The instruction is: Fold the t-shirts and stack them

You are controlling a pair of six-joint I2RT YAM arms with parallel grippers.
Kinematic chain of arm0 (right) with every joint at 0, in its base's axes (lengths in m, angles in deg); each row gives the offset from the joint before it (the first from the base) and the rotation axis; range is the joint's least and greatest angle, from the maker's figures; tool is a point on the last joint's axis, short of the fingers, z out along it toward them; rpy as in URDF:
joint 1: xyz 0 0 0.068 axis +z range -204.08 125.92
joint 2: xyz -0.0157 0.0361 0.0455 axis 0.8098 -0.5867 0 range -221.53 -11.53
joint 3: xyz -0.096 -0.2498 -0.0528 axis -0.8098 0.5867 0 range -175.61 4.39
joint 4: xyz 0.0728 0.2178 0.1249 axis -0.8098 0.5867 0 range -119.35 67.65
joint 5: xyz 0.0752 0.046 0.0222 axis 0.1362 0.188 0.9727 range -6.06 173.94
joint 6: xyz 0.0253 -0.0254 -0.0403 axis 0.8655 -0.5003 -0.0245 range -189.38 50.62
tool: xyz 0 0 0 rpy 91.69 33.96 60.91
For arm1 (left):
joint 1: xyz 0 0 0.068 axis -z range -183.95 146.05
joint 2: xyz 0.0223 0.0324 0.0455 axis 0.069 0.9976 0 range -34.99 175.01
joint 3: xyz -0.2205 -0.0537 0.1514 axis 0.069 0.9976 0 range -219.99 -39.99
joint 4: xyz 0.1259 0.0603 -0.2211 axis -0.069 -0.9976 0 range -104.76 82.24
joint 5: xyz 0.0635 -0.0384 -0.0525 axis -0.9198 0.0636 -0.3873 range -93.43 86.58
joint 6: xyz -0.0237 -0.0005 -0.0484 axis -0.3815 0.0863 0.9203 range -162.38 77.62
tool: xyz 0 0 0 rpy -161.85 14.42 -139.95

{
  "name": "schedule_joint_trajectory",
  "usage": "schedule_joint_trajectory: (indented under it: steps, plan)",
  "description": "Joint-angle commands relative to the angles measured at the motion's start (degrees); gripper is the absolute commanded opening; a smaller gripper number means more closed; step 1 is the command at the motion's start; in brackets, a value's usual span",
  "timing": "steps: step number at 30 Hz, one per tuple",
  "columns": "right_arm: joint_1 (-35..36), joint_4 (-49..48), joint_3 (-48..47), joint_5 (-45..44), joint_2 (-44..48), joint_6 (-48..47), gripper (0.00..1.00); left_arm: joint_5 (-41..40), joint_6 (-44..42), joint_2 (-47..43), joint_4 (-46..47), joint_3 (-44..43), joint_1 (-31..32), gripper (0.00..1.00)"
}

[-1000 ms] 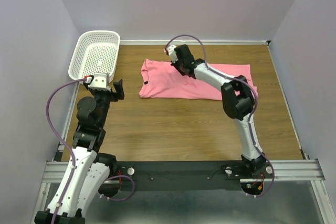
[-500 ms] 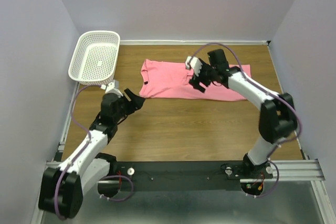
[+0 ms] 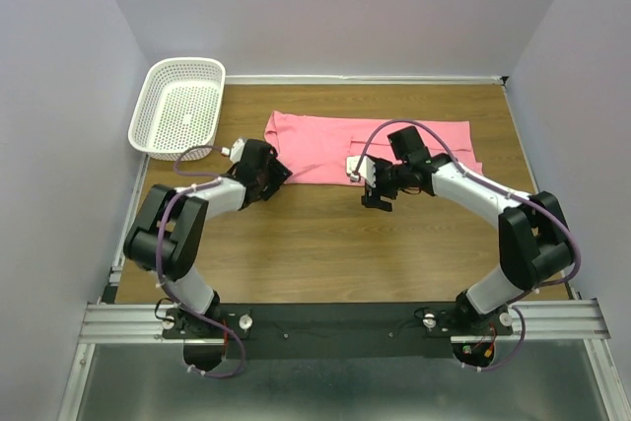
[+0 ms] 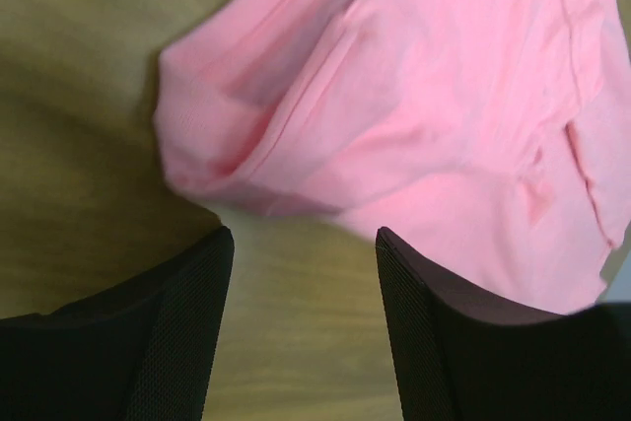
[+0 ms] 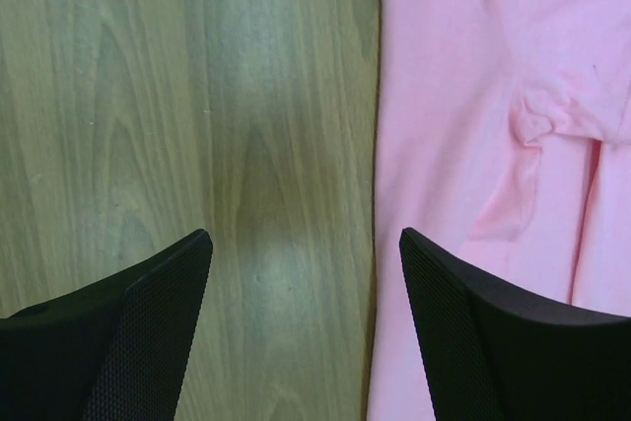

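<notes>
One salmon-pink t-shirt lies flat at the back of the wooden table, folded into a long strip. My left gripper is open and empty, low over the wood just short of the shirt's near-left corner. In the left wrist view the corner lies just ahead of the fingertips. My right gripper is open and empty at the middle of the shirt's near edge. In the right wrist view one finger is over the shirt and the other over bare wood.
A white mesh basket stands at the back left corner, left of the shirt. Lavender walls close in the table on the left, back and right. Bare wood lies between the shirt and the arm bases.
My left arm swung from beside the basket over to the shirt's near-left corner. My right gripper drew back from on top of the shirt to its near edge.
</notes>
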State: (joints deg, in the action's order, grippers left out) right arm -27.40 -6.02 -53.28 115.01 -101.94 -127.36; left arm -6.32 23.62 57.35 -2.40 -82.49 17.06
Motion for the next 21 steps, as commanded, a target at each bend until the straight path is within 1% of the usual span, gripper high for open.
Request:
schedule_joint_trajectory:
  steps: [1,2,3,5,7,12,17,21]
  plan:
    - [-0.2,-2.9,1.8,-4.3,1.3,1.5,0.84,-9.0,2.6,8.1,-8.2,-6.7,-0.7,0.66]
    - [-0.4,-3.0,2.5,-4.7,1.4,1.0,0.84,-8.6,2.6,9.3,-9.1,-7.6,-1.1,0.65]
    - [-0.4,-3.0,2.8,-4.7,1.4,0.8,0.84,-8.5,2.6,10.0,-9.4,-8.4,-1.2,0.59]
    - [-0.6,-3.1,3.7,-4.7,1.8,0.6,0.84,-9.1,2.8,10.8,-9.8,-9.4,-1.2,0.52]
    - [-0.7,-3.1,4.0,-4.9,2.2,0.5,0.84,-9.1,2.2,10.8,-10.6,-10.1,-1.3,0.48]
    - [-1.6,-3.1,3.4,-5.4,2.1,1.1,0.84,-10.5,3.2,8.8,-15.0,-10.7,-1.6,0.49]
    - [-2.8,-3.2,2.8,-5.8,1.2,1.2,0.84,-11.3,2.9,4.7,-17.5,-8.7,-3.4,0.57]
    - [-3.3,-3.2,2.7,-5.6,0.8,1.4,0.84,-10.4,1.9,4.6,-17.1,-8.3,-4.8,0.56]
